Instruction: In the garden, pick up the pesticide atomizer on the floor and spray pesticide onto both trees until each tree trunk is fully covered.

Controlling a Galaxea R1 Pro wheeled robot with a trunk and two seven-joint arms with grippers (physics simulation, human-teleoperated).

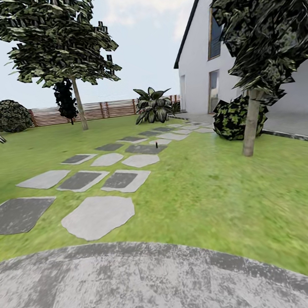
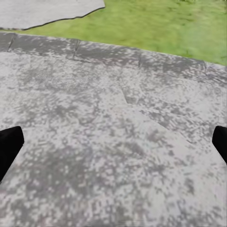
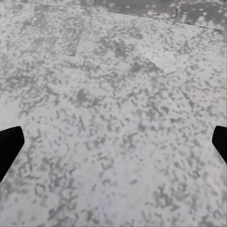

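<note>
I am in the garden, and the head view looks over the grass floor (image 1: 214, 185). Two trees stand ahead. One tree trunk (image 1: 80, 109) is far off at the left, the other tree trunk (image 1: 251, 127) is nearer at the right. Both barks look bare grey-brown. A tiny dark upright thing, the pesticide atomizer (image 1: 156, 146), stands far off among the stepping stones, too small for detail. My left gripper (image 2: 114, 146) is open above grey paving, its black fingertips (image 2: 9, 146) wide apart. My right gripper (image 3: 114, 146) hangs open over the same paving, holding nothing.
Curved grey stone paving (image 1: 139, 283) lies right under me. Stepping stones (image 1: 99, 215) lead away toward the white house (image 1: 197, 73). A round bush (image 1: 233, 117) sits by the right tree. A broad-leaved plant (image 1: 154, 106) and a wooden fence (image 1: 106, 109) close the back.
</note>
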